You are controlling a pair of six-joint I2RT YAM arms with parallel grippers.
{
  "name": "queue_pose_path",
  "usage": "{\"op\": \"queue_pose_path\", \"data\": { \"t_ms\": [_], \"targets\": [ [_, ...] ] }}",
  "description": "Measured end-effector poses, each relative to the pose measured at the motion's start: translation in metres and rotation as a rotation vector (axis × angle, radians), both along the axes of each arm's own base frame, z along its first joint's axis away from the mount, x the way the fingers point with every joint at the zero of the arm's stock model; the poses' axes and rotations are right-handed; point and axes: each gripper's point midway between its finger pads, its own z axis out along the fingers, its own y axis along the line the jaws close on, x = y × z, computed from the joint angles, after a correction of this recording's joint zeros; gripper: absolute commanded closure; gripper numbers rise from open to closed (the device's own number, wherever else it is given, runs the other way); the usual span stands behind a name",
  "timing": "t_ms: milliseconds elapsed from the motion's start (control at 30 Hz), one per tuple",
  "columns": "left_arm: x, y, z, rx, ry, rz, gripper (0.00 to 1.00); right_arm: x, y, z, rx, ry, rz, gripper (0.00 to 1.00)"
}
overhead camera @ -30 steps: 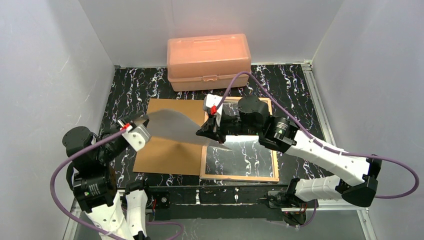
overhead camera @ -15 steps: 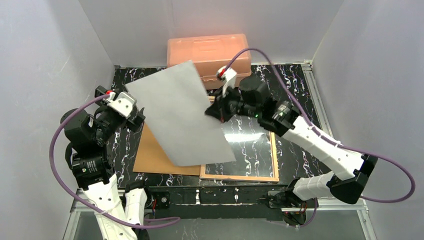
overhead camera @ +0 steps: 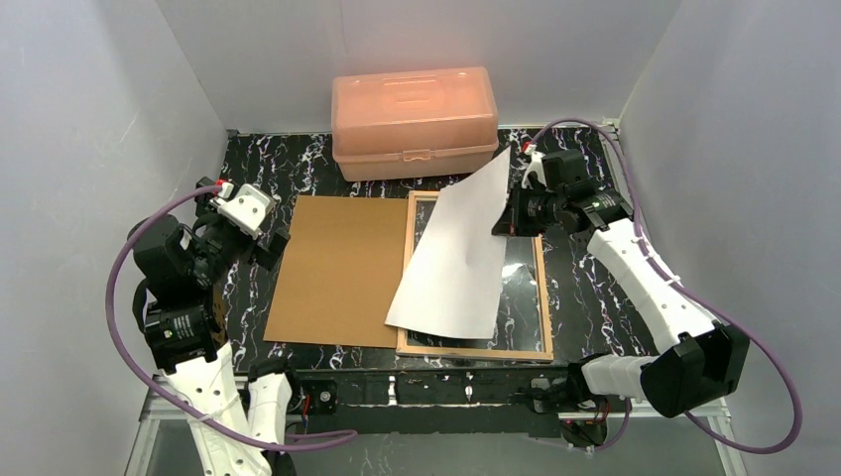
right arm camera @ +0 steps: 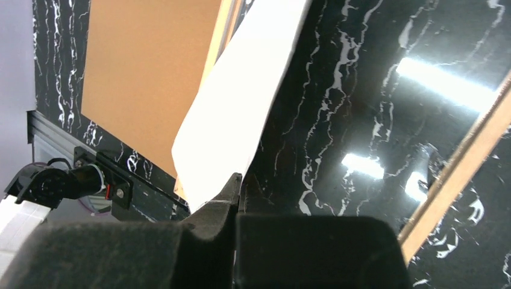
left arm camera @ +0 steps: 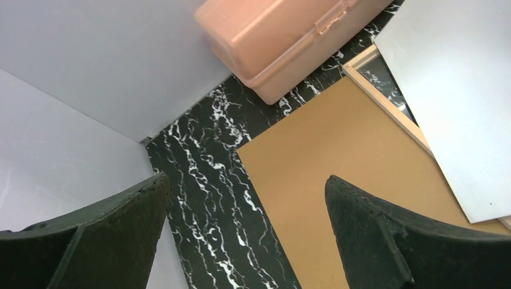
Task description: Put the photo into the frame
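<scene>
One photo point(overhead camera: 456, 253), plain white back up, slants over the one frame point(overhead camera: 516, 353). Its long axis runs from far right, by the right gripper point(overhead camera: 508, 210), down to near left. The far end is lifted; the near end is down over the frame's near half, and the near-left corner reaches past the left rail above the edge of the board point(overhead camera: 337, 268). The frame lies flat, tan side up, long axis near to far.

One brown board lies flat just left of the frame, and one orange box point(overhead camera: 415, 119) stands at the far edge.

Two grippers. The right one is closed tight on the photo's right edge — fingers pinched flat on the paper. The left gripper point(left arm camera: 244, 180) hangs spread wide, holding nothing, over the table's left side, well apart from the photo.
</scene>
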Motion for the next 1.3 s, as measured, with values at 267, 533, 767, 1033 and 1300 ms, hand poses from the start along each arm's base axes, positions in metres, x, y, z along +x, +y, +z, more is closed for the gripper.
{"op": "queue_pose_path", "data": {
  "t_ms": [267, 533, 767, 1033, 1300],
  "targets": [
    [-0.004, -0.005, -0.013, -0.010, 0.052, -0.028, 0.02, -0.003, -0.026, -0.006, -0.088, -0.005, -0.011, 0.99],
    [-0.010, -0.006, -0.032, 0.004, 0.094, -0.041, 0.02, 0.002, -0.028, -0.017, -0.153, 0.031, 0.046, 0.99],
    [-0.012, -0.007, -0.035, 0.012, 0.103, -0.045, 0.02, 0.001, -0.029, -0.028, -0.179, 0.063, 0.063, 0.99],
    [-0.013, -0.007, -0.038, 0.009, 0.116, -0.046, 0.02, 0.006, -0.028, -0.036, -0.188, 0.075, 0.071, 0.99],
    [-0.013, -0.007, -0.038, 0.007, 0.117, -0.046, 0.01, 0.010, -0.026, -0.047, -0.186, 0.073, 0.068, 0.93]
  ]
}}
